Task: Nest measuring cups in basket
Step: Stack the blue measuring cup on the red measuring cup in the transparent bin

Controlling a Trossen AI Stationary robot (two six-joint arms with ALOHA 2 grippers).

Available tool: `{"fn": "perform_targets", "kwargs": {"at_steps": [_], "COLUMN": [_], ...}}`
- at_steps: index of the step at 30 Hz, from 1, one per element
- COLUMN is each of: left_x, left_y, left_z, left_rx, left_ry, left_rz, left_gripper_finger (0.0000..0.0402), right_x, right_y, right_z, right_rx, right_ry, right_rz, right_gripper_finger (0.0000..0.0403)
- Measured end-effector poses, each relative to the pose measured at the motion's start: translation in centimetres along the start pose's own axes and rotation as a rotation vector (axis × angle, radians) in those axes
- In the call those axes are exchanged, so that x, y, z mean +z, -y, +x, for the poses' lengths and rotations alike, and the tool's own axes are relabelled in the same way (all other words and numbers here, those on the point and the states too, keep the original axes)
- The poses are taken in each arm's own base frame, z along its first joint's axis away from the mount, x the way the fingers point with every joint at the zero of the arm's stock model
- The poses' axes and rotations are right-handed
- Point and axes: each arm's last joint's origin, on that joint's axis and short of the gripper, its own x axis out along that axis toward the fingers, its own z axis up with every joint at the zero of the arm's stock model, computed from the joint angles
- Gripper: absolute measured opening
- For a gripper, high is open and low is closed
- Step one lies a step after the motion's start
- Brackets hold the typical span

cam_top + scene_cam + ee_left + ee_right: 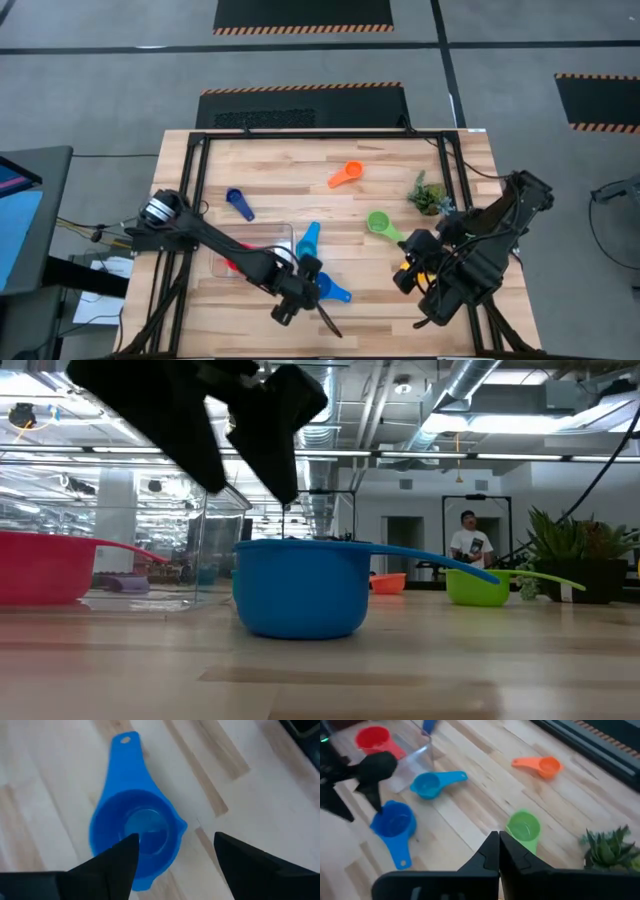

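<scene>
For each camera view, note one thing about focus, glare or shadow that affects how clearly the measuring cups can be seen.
High view: even light, cups small. Low view: blue cup sharp, left gripper a dark silhouette, ceiling lamps glaring. Left wrist view: same cup soft-edged, near fingers blurred. Right wrist view: whole picture soft, plant included.

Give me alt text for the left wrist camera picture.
A blue measuring cup sits upright and empty on the wooden table, directly below the open left gripper, whose dark fingers touch nothing.
</scene>
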Motion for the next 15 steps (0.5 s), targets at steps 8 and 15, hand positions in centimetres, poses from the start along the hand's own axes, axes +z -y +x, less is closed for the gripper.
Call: {"fn": "perform_targets", "kwargs": {"at_steps": [8,15], "left_x": [-0.2,-0.7], "left_y": [0.1,0.1], "left_z": [0.4,3.0], "left_rx": [0.052,0.013], "left_ry": [-0.032,-0.07], "left_rz": [0.159,0.217], "left_gripper_finger": [0.025,0.0249], "right_x": [-1.1,-1.4], "right_y": [0.2,0.2], "right_z": [0.3,0.2], "right_rx": [-0.012,-0.008], "right_ry": [-0.044,-0.062], "right_rz": [-0.007,-0.018], "right_gripper_finger": [0.0024,0.0017]}}
